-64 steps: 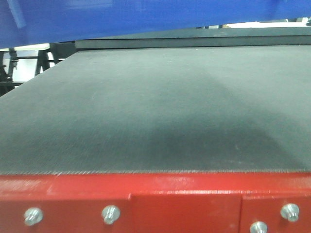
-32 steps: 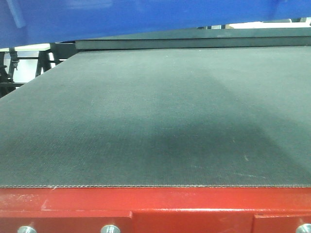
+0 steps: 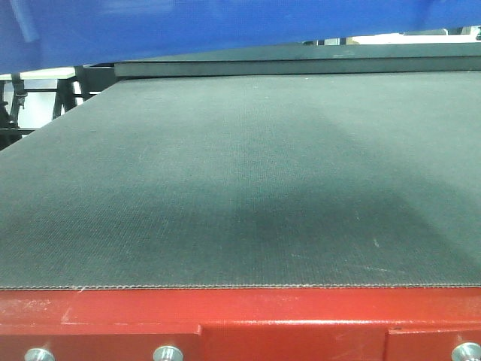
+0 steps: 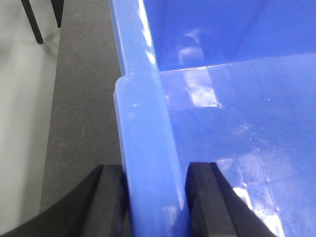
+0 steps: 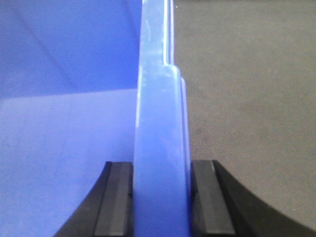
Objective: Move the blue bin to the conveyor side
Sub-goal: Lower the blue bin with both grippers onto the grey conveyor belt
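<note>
Front view: the blue bin is only a blurred blue band across the top of the frame, cut off by the upper edge. Its shape, base and ribs can't be made out. Its lower edge slants up toward the right, w/ a bright strip of background under it at upper right. Whether it touches the belt can't be told. Dark racking at upper left is too dim to identify.

The conveyor fills the rest: grey-black woven belt w/ a soft dark shadow at centre, red frame along the bottom, silver bolts cropped by the lower edge.

Wrist views show only parts of the bin: glossy bright-blue plastic, thick paler rim, smooth inner wall and floor w/ white glare patches. In both, the rim runs from bottom centre up to the top of the frame. Overall long axis can't be judged.

The left hand pinches the rim, black fingers pressed on either side, belt and pale floor to the left. The right hand grips the opposite rim the same way, belt to the right
</note>
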### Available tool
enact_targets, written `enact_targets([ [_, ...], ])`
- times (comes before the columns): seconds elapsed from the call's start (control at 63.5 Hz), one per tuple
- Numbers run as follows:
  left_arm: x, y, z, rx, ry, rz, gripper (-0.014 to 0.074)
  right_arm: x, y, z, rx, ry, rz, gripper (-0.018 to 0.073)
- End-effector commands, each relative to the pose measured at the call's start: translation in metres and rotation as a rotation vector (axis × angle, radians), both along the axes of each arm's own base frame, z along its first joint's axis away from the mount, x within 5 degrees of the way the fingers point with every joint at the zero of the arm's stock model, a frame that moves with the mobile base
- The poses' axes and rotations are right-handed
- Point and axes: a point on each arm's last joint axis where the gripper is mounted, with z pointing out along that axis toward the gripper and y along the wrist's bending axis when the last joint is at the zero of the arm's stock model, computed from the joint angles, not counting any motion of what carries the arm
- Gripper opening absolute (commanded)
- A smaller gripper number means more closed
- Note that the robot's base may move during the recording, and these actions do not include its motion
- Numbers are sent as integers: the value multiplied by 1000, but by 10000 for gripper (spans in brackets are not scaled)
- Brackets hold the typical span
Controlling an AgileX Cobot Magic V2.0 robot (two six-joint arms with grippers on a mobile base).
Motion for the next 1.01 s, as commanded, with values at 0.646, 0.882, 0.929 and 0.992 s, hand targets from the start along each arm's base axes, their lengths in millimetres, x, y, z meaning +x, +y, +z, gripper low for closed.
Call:
enact_targets([
  [0.646,-7,-4,18,-25,-132,-21,-18,-3,-2,19,23,-154,4,-70],
  [0.882,-5,-4,20,-28,-160,-18,-18,-2,-2,11,5,-86,2,-70],
  [0.929,-3,-4,20,-37,-159,-21,-18,1,-1,3,-16,-13,-2,-70],
  [0.992,0,-6,17,-55,-154,-27,-18,5,0,-6,-34,47,-4,-70],
])
